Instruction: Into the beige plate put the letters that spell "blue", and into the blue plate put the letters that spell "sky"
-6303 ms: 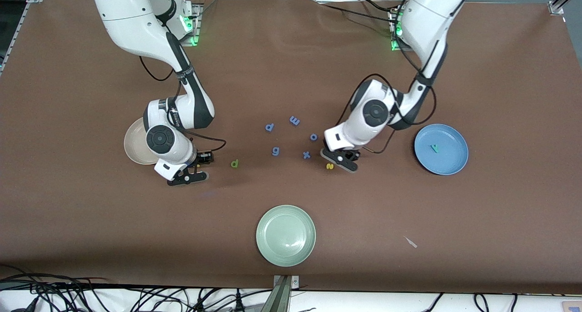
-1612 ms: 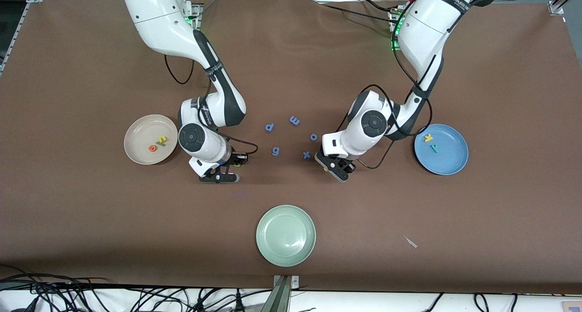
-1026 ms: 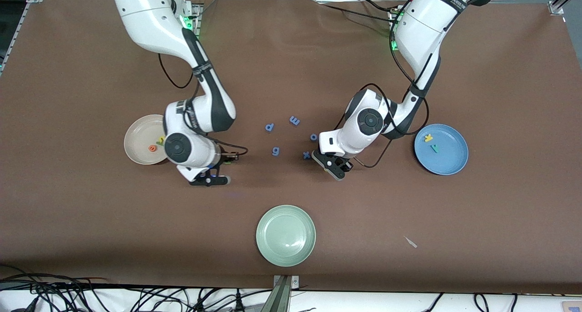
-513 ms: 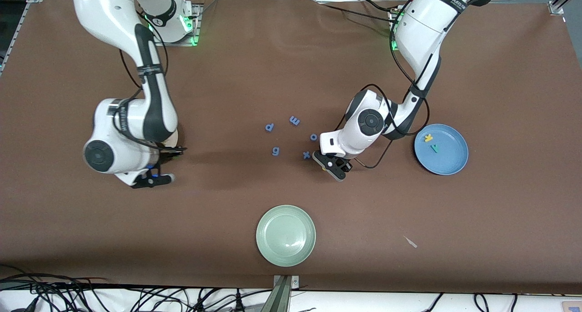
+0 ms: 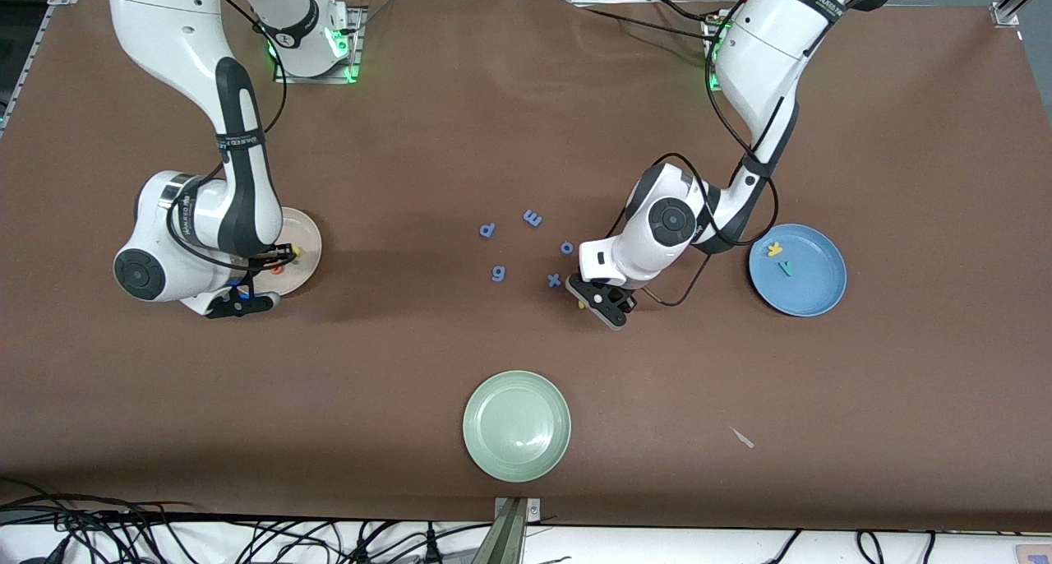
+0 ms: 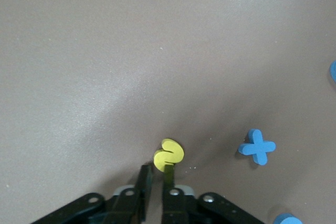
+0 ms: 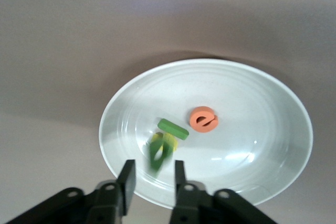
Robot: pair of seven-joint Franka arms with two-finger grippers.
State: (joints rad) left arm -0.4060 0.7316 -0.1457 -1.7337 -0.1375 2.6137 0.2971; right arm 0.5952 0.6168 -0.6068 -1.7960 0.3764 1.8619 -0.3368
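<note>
Left pincer (image 6: 156, 179) pinching yellow "s" (image 6: 168, 154)

Three plates (image 5: 516, 465); five blue letters (image 5: 498, 274); seven other-coloured letters (image 7: 203, 119).

Pale green plate (image 5: 516, 426), five blue letters (image 5: 526, 247), brown table (image 5: 904, 399).

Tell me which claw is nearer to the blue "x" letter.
Left. The left claw is low at the table right beside the blue "x" letter, shut on the yellow "s". The right claw is over the beige plate, toward the right arm's end.
</note>
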